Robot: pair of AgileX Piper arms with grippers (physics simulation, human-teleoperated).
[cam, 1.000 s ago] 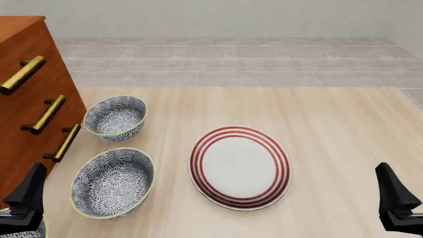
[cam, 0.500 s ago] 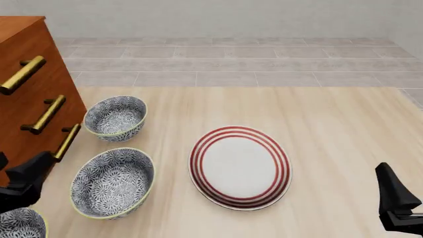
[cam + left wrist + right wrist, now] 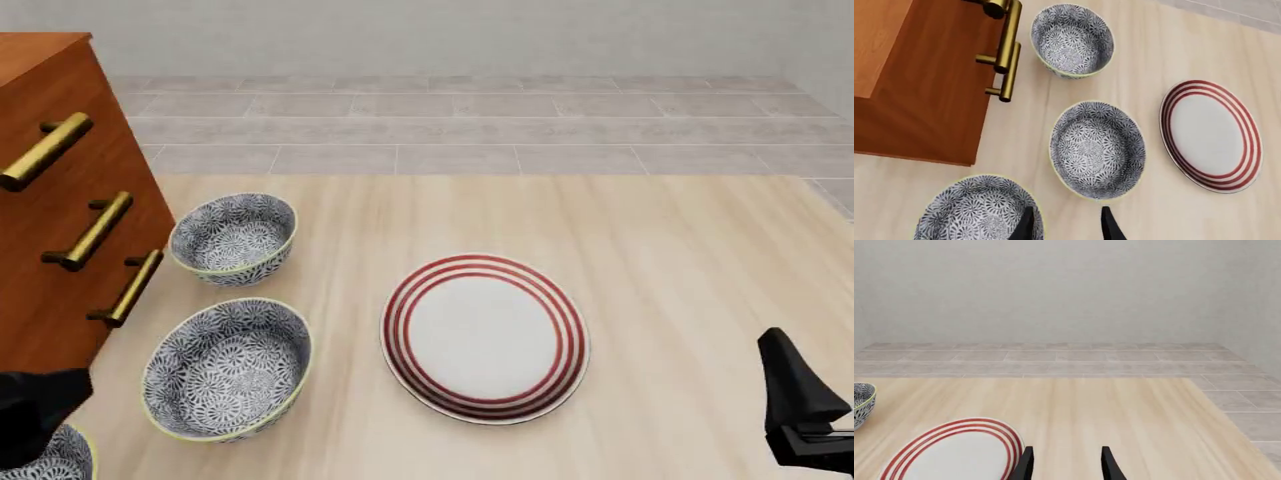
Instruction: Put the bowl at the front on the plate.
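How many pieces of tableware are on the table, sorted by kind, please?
Round deep blue-and-white floral ceramic bowls: 3, namely the one nearest the arms, the middle one and the far one
Large flat white round plate with red rings: 1
Total: 4

Bright, even, diffuse light, no glare, only faint soft shadows, sharp throughout, clean simulator render

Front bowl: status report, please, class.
Left gripper open, above front bowl's rim, empty. Right gripper open, idle. Plate bare. Middle bowl sits beside the route.
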